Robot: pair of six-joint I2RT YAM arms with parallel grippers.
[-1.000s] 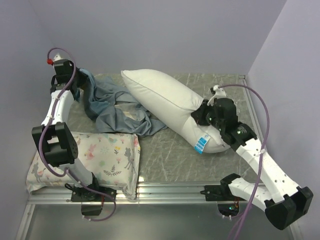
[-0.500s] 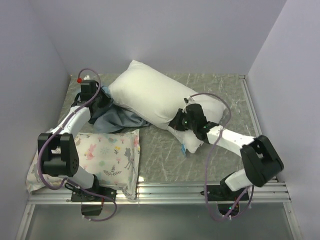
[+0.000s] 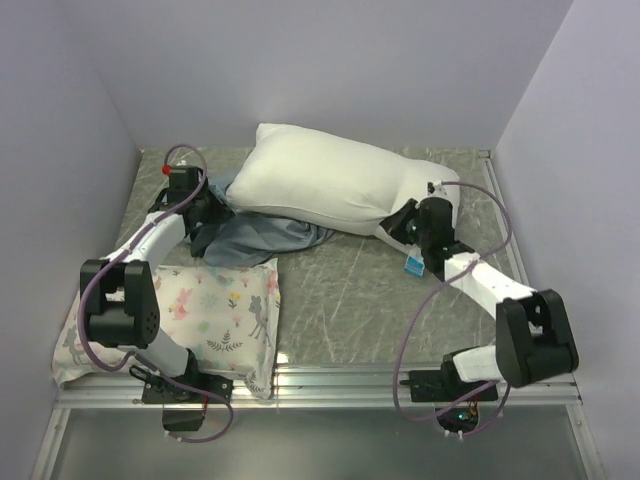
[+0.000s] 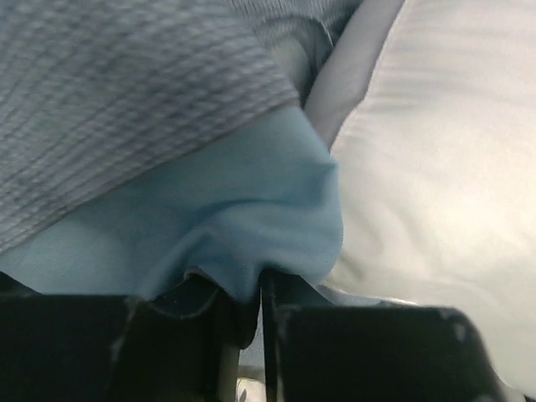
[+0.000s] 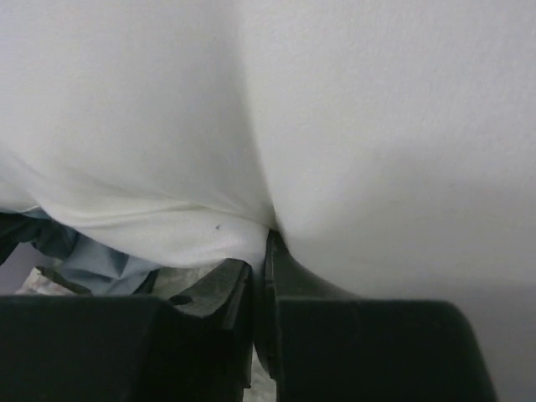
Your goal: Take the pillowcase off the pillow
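The plain white pillow [image 3: 330, 188] lies across the back of the table, bare, its blue-and-white tag [image 3: 412, 265] hanging at its right end. The pillowcase [image 3: 255, 237] lies bunched, slate-blue side out, at the pillow's left front edge. My left gripper [image 3: 212, 208] is shut on a fold of the pillowcase [image 4: 243, 226], with the pillow [image 4: 444, 167] close on its right. My right gripper [image 3: 404, 224] is shut on the pillow's fabric [image 5: 201, 230] at its right end. The pillowcase [image 5: 92, 260] shows low at the left there.
A smaller white floral deer-print pillow [image 3: 195, 315] lies at the front left, overhanging the table's near rail. Purple walls close in the back and both sides. The grey marbled tabletop [image 3: 340, 290] shows in front of the big pillow.
Both arms have swung in and down. The pillow has turned to lie flat across the back. The pillowcase's held end has been drawn right and toward the front, and the cloth bunched under the pillow's left edge.
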